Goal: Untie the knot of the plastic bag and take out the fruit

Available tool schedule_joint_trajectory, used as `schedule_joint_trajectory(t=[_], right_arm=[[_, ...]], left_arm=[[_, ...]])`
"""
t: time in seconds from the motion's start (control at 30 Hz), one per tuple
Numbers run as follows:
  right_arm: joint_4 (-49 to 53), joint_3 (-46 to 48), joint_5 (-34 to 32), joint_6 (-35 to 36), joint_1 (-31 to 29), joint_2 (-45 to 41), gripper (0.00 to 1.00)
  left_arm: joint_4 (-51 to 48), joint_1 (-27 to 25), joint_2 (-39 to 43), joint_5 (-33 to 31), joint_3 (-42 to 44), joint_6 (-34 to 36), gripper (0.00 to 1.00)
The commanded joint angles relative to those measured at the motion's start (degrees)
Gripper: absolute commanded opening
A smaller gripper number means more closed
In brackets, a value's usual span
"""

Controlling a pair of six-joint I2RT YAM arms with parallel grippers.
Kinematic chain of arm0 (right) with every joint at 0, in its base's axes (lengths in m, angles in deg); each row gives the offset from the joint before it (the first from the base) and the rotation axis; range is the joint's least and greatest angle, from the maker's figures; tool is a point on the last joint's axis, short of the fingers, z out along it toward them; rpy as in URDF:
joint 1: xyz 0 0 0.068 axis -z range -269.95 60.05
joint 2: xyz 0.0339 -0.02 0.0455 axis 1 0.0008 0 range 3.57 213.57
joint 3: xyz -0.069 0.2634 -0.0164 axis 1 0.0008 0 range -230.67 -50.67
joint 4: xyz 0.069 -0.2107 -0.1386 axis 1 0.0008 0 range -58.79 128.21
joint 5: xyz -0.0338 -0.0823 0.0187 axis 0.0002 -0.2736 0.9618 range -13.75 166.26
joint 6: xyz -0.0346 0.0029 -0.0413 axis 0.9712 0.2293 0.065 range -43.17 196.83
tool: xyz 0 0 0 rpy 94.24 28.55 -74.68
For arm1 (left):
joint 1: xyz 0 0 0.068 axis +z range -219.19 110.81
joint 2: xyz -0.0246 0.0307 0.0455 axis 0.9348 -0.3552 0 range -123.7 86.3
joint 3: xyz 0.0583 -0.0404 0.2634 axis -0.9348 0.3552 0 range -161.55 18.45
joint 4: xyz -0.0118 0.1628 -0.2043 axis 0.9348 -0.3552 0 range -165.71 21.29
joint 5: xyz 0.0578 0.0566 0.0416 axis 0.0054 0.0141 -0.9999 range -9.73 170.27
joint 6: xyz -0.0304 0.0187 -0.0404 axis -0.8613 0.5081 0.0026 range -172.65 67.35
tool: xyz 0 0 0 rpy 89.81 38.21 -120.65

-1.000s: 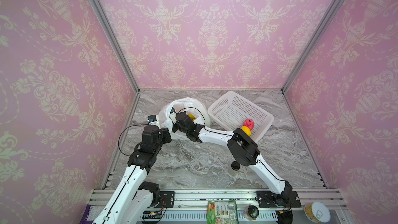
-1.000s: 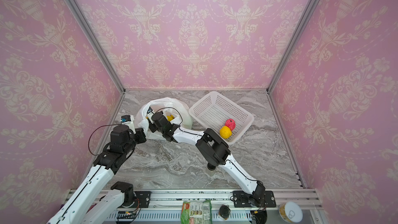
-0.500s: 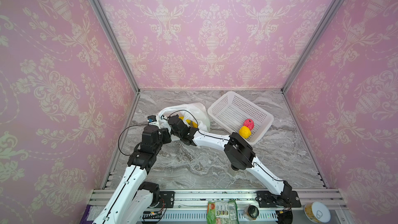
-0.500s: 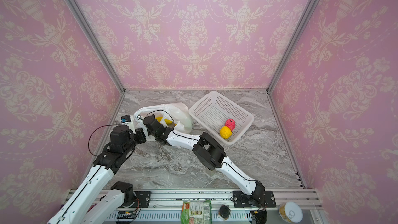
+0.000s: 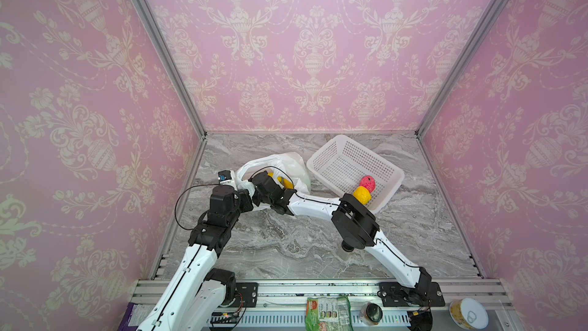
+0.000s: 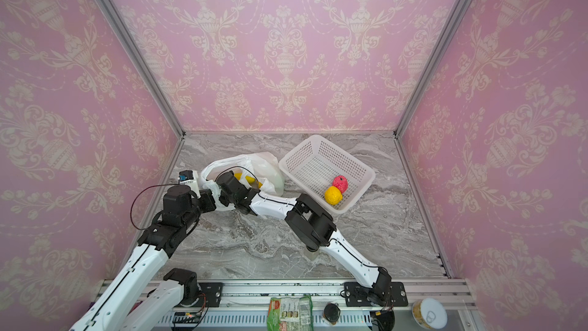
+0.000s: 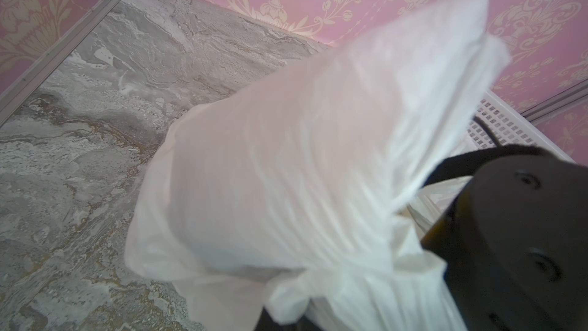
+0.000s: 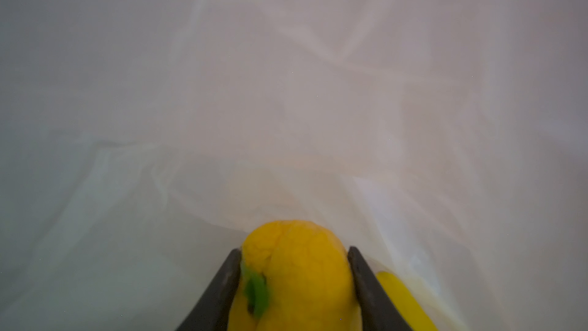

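Note:
The plastic bag (image 5: 291, 162) (image 6: 265, 163) lies on the marble floor, left of the basket, with its mouth standing open; the knot does not show. My left gripper (image 5: 247, 190) is shut on the bag's near edge, and in the left wrist view white plastic (image 7: 318, 154) covers its jaws. My right gripper (image 8: 294, 269) is inside the bag, shut on a yellow fruit (image 8: 299, 275) with a green leaf. Beside it lies another yellow piece (image 8: 401, 297), also visible in both top views (image 5: 284, 181) (image 6: 251, 180).
A white perforated basket (image 5: 337, 151) (image 6: 305, 151) at the back right holds a pink-red fruit (image 5: 367, 182) (image 6: 339, 183) and a yellow one (image 5: 362, 194) (image 6: 333, 195). A small jar (image 5: 347, 253) stands under my right elbow. A green packet (image 5: 327, 312) and a tin (image 5: 467, 313) lie on the front rail.
The bag's mouth has sagged from a round raised loop to a flatter shape. My right gripper shifted slightly left inside the bag. The left arm has held still.

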Motion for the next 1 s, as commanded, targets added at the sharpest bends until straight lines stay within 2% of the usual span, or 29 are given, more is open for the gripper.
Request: schedule_joint_trajectory(t=[0.0,0.3,0.5,0.6,0.7,0.83,0.97], right_arm=[[-0.2,0.7,1.5,3.9,-0.3,-2.0,0.03],[0.8,-2.5,1.2,4.7,-0.4,0.6,0.04],[-2.2,1.1,1.2,3.2,-0.4,-2.1,0.00],[-3.4,3.5,0.8,-1.0,-0.1,-5.9,0.00],[-2.7,8.2,3.1,-5.0,0.1,-12.1,0.00],[-9.1,22.4,8.0,-10.6,0.0,-23.7,0.00],[-10.8,31.5,10.0,-15.3,-0.2,-32.0,0.00]], left_arm=[[1.1,0.4,0.4,0.6,-1.0,1.1,0.00],[1.1,0.4,0.4,0.8,-1.0,1.1,0.00],[1.2,0.4,0.4,0.8,-0.9,1.1,0.00],[1.3,0.4,0.1,0.6,-1.0,1.1,0.00],[1.3,0.4,-0.4,0.1,-1.2,1.2,0.00],[1.5,0.4,-1.5,-0.9,-1.5,1.2,0.00],[1.8,0.4,-2.7,-1.5,-1.5,1.2,0.00]])
